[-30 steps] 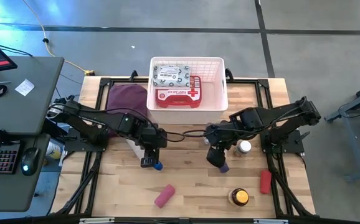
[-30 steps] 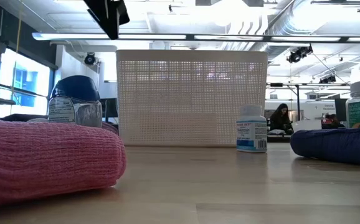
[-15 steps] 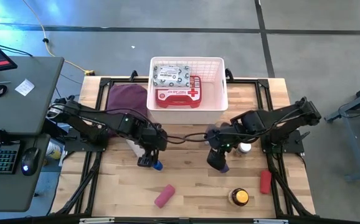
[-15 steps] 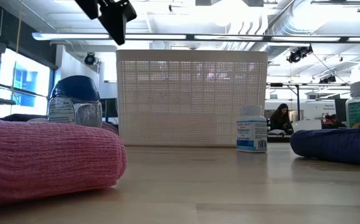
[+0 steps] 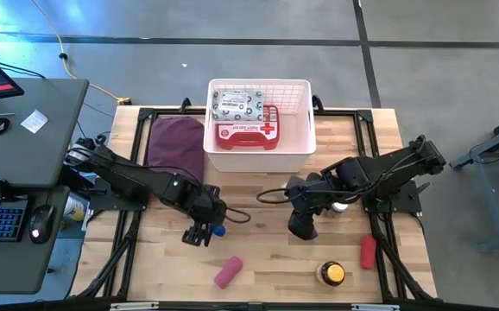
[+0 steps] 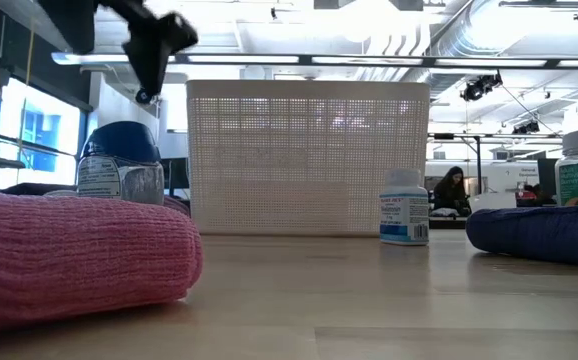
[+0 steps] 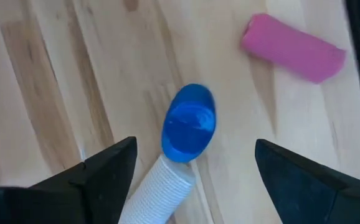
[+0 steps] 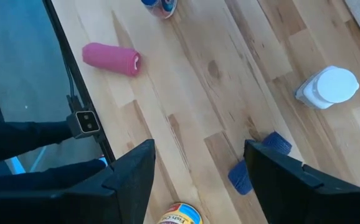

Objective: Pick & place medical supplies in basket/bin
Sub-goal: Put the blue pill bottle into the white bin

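Now my left hand (image 5: 199,235) is above the blue-capped bottle (image 5: 218,230), with its fingers (image 7: 99,174) wide apart and nothing held between them. This bottle stands upright on the counter (image 5: 267,259), so its long axis is vertical and the blue cap points up toward my wrist camera. A second ago these fingers were closer together and the hand was a little nearer to the basket (image 5: 259,126); since then it has opened fully and moved toward the front edge. The pink roll (image 5: 228,271) lies on its side near the front, its long axis diagonal. My right hand (image 5: 301,226) hangs with its fingers apart, gripping nothing, over the purple roll (image 8: 255,163), and it has stayed almost still. The white-capped bottle (image 5: 339,205) stands upright just beside it. The red first-aid case (image 5: 248,134) and the wipes packet (image 5: 240,104) lie inside the basket. The amber jar (image 5: 331,274) and the red roll (image 5: 369,251) rest near the front right.
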Robot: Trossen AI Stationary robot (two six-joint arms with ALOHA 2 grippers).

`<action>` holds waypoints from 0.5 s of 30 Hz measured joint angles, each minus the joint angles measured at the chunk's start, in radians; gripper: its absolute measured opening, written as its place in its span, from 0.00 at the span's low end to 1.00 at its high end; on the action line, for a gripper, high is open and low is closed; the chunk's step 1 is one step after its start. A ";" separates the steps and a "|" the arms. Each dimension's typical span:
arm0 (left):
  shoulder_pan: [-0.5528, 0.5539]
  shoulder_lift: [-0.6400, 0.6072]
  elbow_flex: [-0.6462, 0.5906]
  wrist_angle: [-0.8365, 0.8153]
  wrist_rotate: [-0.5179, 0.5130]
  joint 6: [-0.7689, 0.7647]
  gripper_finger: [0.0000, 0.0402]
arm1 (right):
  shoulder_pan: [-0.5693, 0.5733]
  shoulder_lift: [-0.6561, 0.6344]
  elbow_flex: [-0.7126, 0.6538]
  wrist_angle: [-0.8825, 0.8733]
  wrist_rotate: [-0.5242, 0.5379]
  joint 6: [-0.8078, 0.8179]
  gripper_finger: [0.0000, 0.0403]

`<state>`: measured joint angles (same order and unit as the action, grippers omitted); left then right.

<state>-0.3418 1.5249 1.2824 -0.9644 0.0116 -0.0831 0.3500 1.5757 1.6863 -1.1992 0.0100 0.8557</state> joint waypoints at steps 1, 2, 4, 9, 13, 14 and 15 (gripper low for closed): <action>0.001 0.000 -0.016 0.004 0.000 -0.014 0.89 | 0.000 0.000 0.000 0.000 0.002 -0.002 0.59; 0.002 0.000 -0.030 0.002 0.000 -0.029 0.89 | 0.000 0.000 0.000 0.000 0.005 -0.004 0.59; 0.002 0.000 -0.044 0.001 -0.003 -0.060 0.90 | 0.000 0.000 0.000 0.000 0.007 -0.006 0.59; 0.001 0.000 -0.049 0.039 0.044 -0.079 0.94 | 0.000 0.000 0.000 0.000 0.007 -0.007 0.59; 0.001 0.000 -0.049 0.065 0.049 -0.073 0.95 | -0.003 0.000 0.000 0.000 0.009 -0.007 0.59; 0.001 0.000 -0.049 0.067 0.049 -0.070 0.95 | -0.003 0.000 0.000 0.000 0.009 -0.007 0.59; 0.001 0.000 -0.049 0.070 0.049 -0.066 0.95 | -0.003 0.000 0.000 0.000 0.009 -0.007 0.59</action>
<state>-0.3408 1.5249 1.2335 -0.8949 0.0606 -0.1492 0.3473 1.5757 1.6863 -1.1992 0.0193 0.8486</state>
